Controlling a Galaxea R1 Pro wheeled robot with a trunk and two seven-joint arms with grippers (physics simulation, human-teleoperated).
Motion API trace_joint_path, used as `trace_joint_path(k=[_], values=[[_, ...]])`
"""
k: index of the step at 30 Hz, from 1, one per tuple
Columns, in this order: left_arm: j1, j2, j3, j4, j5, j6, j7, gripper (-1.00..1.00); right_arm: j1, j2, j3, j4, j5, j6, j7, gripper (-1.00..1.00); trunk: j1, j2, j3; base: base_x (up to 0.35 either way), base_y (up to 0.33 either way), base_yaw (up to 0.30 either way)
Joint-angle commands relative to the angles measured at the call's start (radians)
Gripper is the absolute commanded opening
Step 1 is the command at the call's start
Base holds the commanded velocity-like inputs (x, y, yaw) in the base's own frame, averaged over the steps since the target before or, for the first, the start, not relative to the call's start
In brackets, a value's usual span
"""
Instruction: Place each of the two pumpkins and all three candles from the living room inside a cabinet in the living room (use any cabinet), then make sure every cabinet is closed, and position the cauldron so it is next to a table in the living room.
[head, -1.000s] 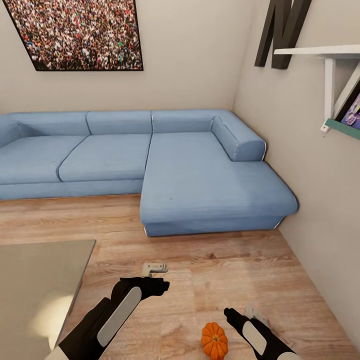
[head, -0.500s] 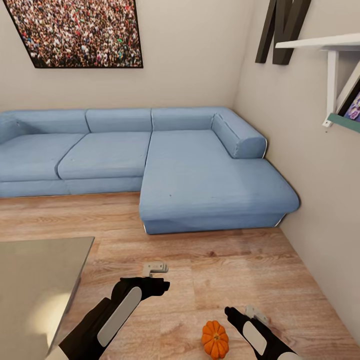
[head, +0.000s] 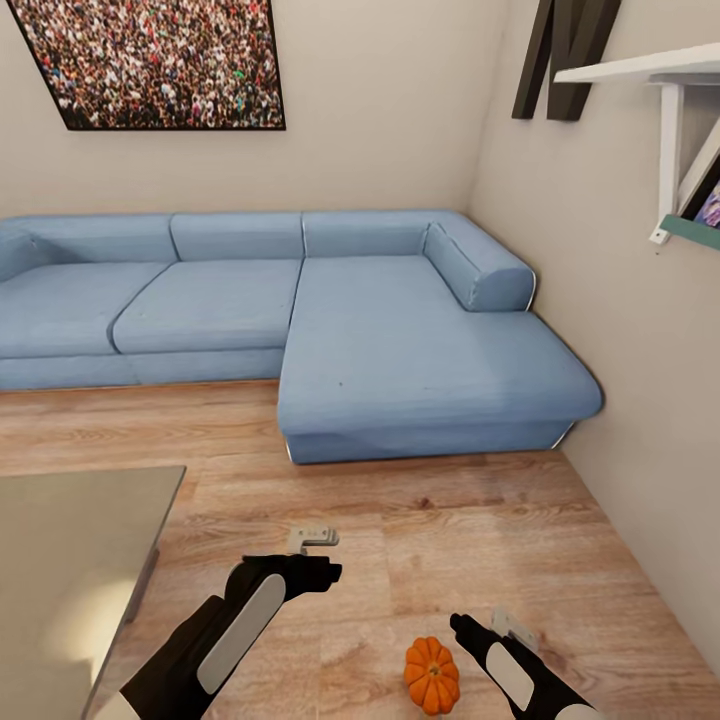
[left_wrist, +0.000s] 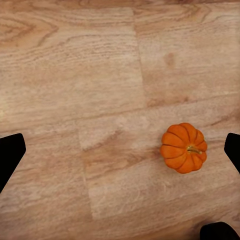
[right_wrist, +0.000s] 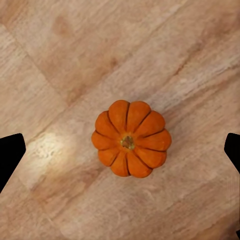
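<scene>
A grey table (head: 70, 560) is noted at 8 o'clock in the head view, its near corner close beside the left arm. The left gripper (head: 322, 556) is held above bare floor (head: 450, 520) at 6 o'clock; in the left wrist view its fingertips (left_wrist: 11, 152) stand wide apart, so it is judged open and empty. One pumpkin (head: 432, 675) is recorded upright on the floor at 5 o'clock, between the two arms. In the right wrist view the pumpkin (right_wrist: 131, 138) is centred between the spread fingertips (right_wrist: 10, 152); the right gripper (head: 508, 625) is judged open, hovering directly above it, not touching.

Progress: judged early. This pumpkin is not yet picked up. The second pumpkin, candles, cabinet and cauldron cannot be assessed from these views, so all placements are taken as outstanding.

Clearances: open plank floor is available from 6 to 4 o'clock. It is bounded by the blue sofa (head: 420, 370) at 12 o'clock and the wall (head: 640, 400) at 3 o'clock, where a shelf (head: 650, 68) projects overhead. Room for a straight descent on the pumpkin is judged ample.
</scene>
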Motion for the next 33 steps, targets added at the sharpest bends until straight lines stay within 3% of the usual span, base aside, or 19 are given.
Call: trace_joint_path(k=[1, 25, 33], values=[[-0.001, 0.001, -0.003, -0.001, 0.01, 0.0, 0.01, 1.0, 0.0, -0.001, 0.008, -0.003, -0.006, 0.004, -0.009, 1.0, 0.004, -0.008, -0.004, 0.0, 0.0, 0.0], [-0.001, 0.001, -0.001, 0.005, 0.013, -0.001, 0.011, 1.0, 0.0, 0.0, 0.01, -0.004, -0.003, 0.001, -0.008, 1.0, 0.096, -0.176, -0.079, 0.0, 0.0, 0.0], [-0.001, 0.009, 0.0, -0.002, 0.084, 0.0, 0.008, 1.0, 0.0, -0.001, 0.008, -0.003, 0.041, 0.001, 0.012, 1.0, 0.126, -0.232, -0.104, 0.0, 0.0, 0.0]])
